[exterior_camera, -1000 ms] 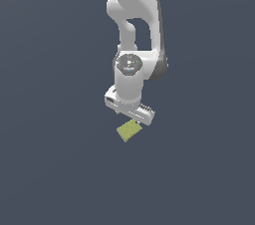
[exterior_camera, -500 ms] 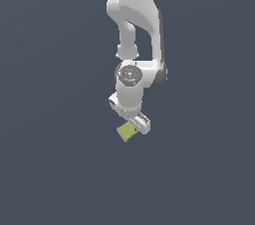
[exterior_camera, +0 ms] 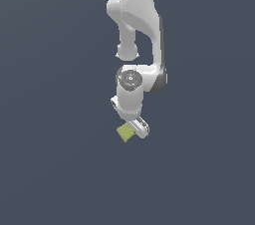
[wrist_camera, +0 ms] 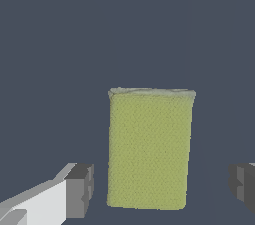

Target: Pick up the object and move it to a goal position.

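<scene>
The white arm (exterior_camera: 135, 45) reached down over the plain dark floor (exterior_camera: 55, 169). Its gripper (wrist_camera: 159, 189) stood with jaws spread wide, grey pads (wrist_camera: 79, 189) clear of the yellow-green block (wrist_camera: 149, 149), which lay flat between them, just at the gripper's left in the exterior view.

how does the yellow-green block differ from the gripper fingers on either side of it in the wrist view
The block is yellow-green with a sponge-like texture; the fingers are smooth, with dark grey pads on white bodies. The block is one wide, flat piece lying whole in view; the fingers are two small pieces cut off at the frame edges. The gripper stands open, with a gap between each finger and the block.
</scene>
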Motion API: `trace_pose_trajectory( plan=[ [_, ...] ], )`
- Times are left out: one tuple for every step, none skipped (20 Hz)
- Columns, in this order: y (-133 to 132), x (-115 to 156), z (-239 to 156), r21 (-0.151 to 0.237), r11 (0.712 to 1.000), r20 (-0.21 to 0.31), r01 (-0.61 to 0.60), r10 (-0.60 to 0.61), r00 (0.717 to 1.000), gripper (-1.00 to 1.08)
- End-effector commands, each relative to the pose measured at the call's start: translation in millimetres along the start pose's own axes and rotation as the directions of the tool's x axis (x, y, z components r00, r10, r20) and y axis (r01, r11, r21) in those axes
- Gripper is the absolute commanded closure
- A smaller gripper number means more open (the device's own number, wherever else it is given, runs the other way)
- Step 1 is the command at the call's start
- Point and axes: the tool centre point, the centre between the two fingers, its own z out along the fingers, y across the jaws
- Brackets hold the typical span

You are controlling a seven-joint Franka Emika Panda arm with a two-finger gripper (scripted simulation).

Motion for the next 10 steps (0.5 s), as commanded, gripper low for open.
trace_pose_trajectory(
  plan=[
    [0,0,1,0.001,1.0,-0.001,-0.012,0.012,1.0,-0.92],
    [0,0,1,0.001,1.0,-0.001,-0.013,0.013,1.0,-0.92],
    [0,0,1,0.0,1.0,0.0,-0.008,0.008,1.0,-0.92],
    [0,0,1,0.0,1.0,0.0,-0.008,0.008,1.0,-0.92],
    [0,0,3,0.0,1.0,0.0,-0.008,0.008,1.0,-0.92],
    [0,0,4,0.0,1.0,0.0,-0.008,0.008,1.0,-0.92],
    [0,0,7,0.0,1.0,0.0,-0.008,0.008,1.0,-0.92],
    [0,0,11,0.0,1.0,0.0,-0.008,0.008,1.0,-0.92],
    [0,0,15,0.0,1.0,0.0,-0.009,0.009,1.0,-0.92],
    [0,0,20,0.0,1.0,0.0,-0.01,0.01,1.0,-0.92]
  ],
)
